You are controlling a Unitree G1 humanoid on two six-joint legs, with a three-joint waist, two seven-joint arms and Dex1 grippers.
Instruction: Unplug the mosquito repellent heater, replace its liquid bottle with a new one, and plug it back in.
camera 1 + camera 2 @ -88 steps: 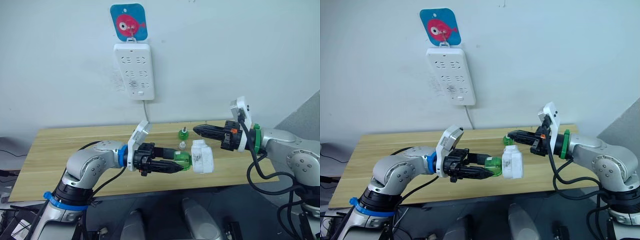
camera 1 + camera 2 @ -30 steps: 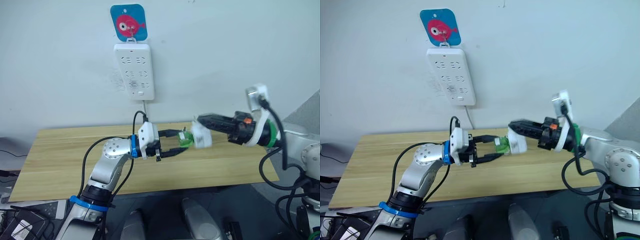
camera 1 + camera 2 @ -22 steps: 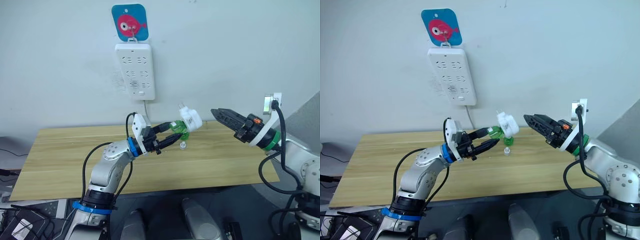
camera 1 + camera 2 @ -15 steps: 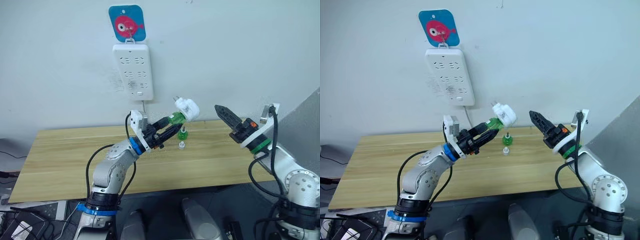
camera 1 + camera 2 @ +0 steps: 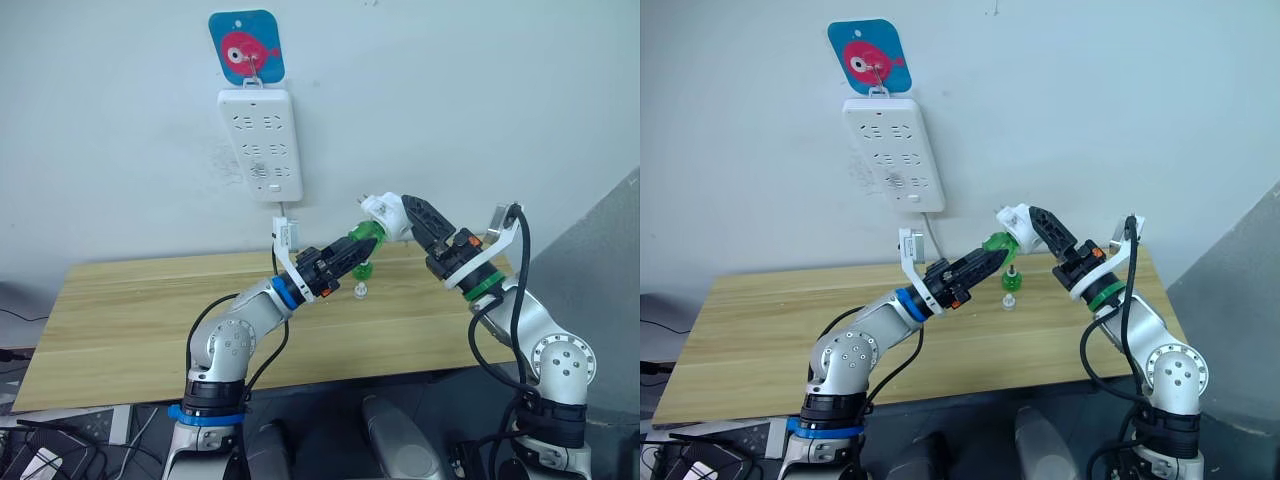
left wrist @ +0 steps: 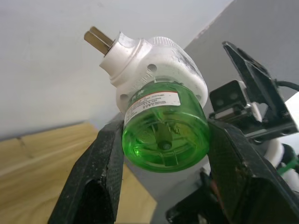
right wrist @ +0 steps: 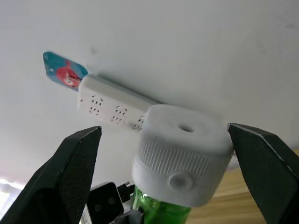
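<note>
The white mosquito repellent heater (image 5: 384, 213) hangs in the air above the table, prongs pointing up toward the wall. A green liquid bottle (image 6: 163, 135) is fitted into its underside. My left gripper (image 5: 356, 250) is shut on that green bottle, one finger on each side. My right gripper (image 7: 163, 128) stands wide open, its fingers (image 7: 74, 163) flanking the heater's (image 7: 182, 149) vented top with gaps on both sides. A second green bottle (image 5: 365, 268) stands on the table below, next to a small white cap (image 5: 358, 291).
A long white power strip (image 5: 260, 145) hangs on the wall from a blue fish hook (image 5: 247, 47), its cable running down behind the wooden table (image 5: 130, 310). The strip is up and to the left of the held heater.
My right gripper drew back from the heater, shut and empty, then came back open around it. My left gripper carried bottle and heater toward the wall.
</note>
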